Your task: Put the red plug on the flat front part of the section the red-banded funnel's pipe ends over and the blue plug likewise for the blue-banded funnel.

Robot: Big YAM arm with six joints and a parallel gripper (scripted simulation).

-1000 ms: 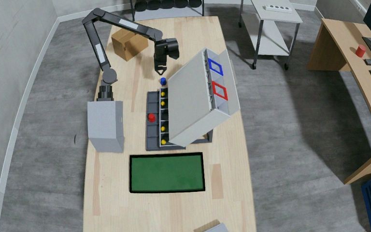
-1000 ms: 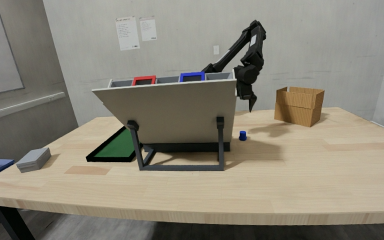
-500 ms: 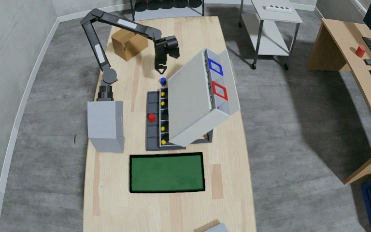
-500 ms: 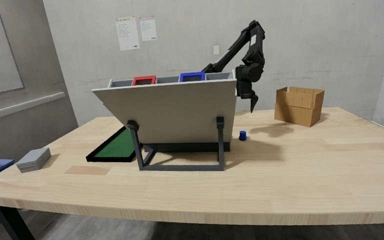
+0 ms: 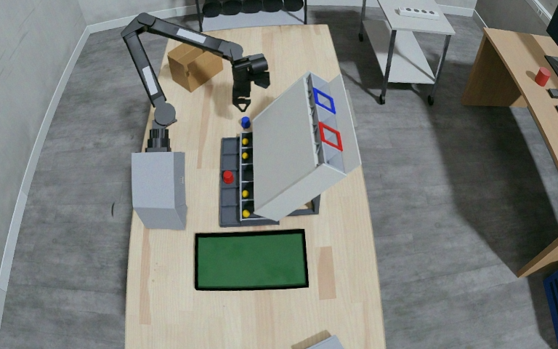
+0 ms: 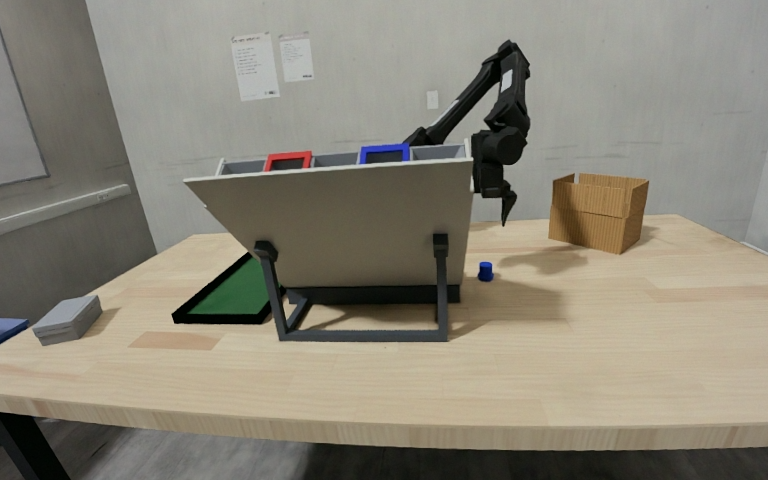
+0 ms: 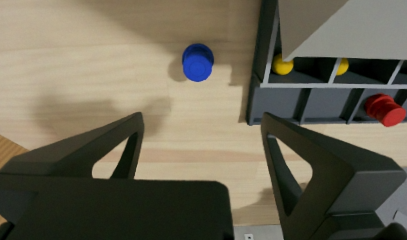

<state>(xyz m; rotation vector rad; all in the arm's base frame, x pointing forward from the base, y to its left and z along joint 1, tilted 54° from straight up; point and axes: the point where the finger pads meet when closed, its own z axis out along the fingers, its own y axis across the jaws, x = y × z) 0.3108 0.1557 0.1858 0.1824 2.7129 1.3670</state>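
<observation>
The blue plug (image 5: 245, 122) (image 6: 484, 271) (image 7: 197, 62) stands upright on the table just beyond the far end of the dark grey sectioned tray (image 5: 230, 149) (image 7: 277, 105). The red plug (image 5: 228, 177) (image 7: 385, 110) stands on the flat front part of the tray's middle section. Yellow marbles (image 5: 245, 140) (image 7: 282, 65) lie in several sections under the white cover (image 5: 290, 147) (image 6: 340, 220); the middle section shows none. The blue-banded funnel (image 5: 324, 100) (image 6: 383, 153) and red-banded funnel (image 5: 330, 136) (image 6: 287, 160) sit on top. My gripper (image 5: 240, 103) (image 6: 504, 208) (image 7: 202, 119) is open and empty, above the table near the blue plug.
A cardboard box (image 5: 194, 65) (image 6: 598, 211) stands at the far end of the table. A green mat (image 5: 251, 259) (image 6: 230, 294) lies past the tray's other end. A grey block (image 5: 158, 187) stands at the arm's base. A small grey box (image 6: 67, 320) lies near a table corner.
</observation>
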